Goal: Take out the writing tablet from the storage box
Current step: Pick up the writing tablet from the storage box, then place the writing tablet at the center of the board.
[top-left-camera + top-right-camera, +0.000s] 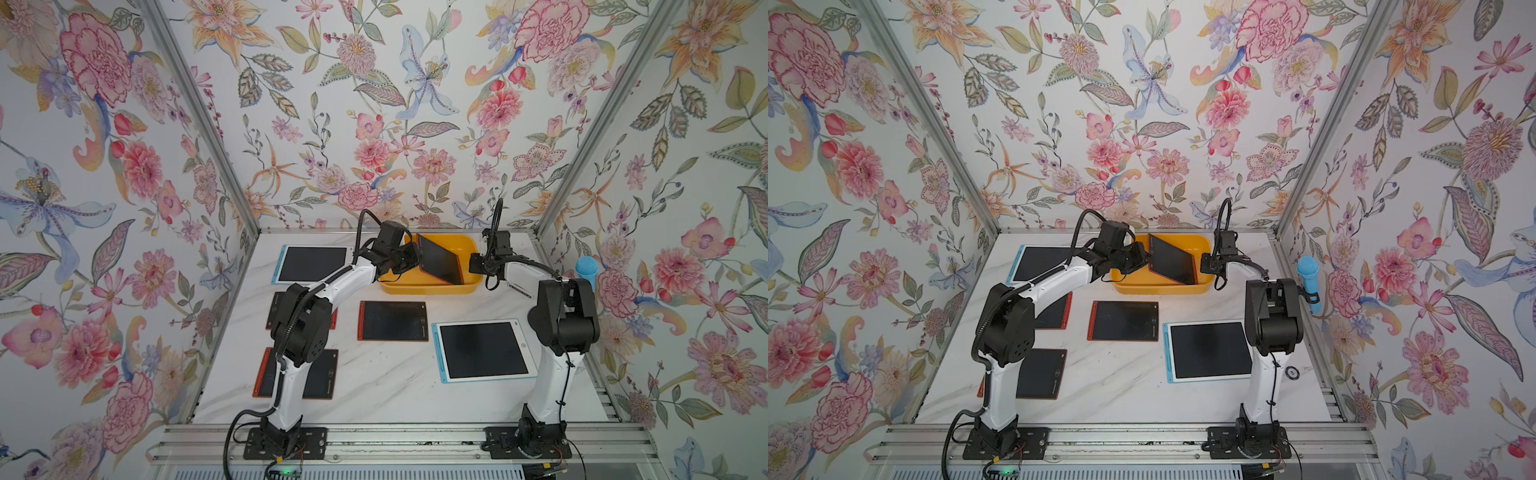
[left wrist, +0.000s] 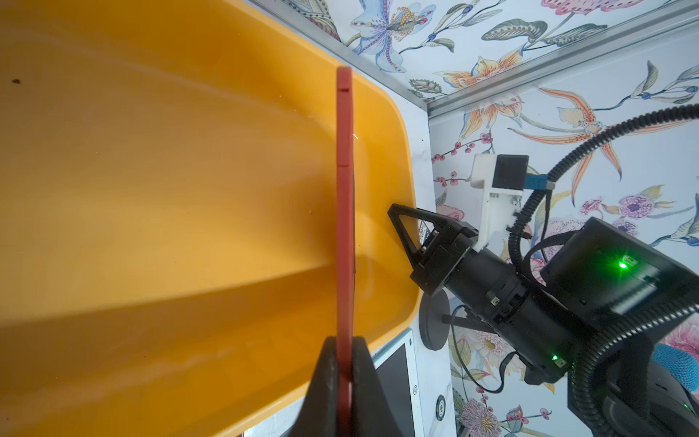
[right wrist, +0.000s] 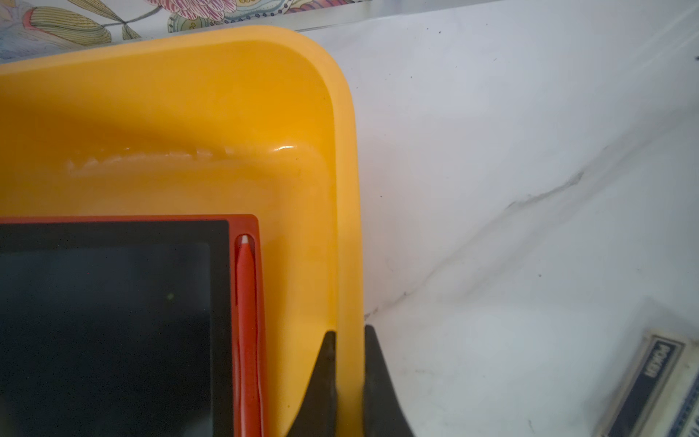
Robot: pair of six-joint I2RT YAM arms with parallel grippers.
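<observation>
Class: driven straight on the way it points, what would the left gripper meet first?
The left gripper clamps the writing tablet; that tablet's far end would probably hit the storage box wall first, depth unclear.

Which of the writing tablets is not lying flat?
The red-framed tablet in the yellow storage box: it stands tilted, one edge raised, clamped by the left gripper. The other five tablets lie flat on the table.

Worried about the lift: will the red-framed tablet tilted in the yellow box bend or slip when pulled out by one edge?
Probably stiff: the tablet edge looks straight though the left gripper pinches only one end. It may pivot in that narrow grip; the frame looks smooth. Its stylus might slide loose when tilted.
</observation>
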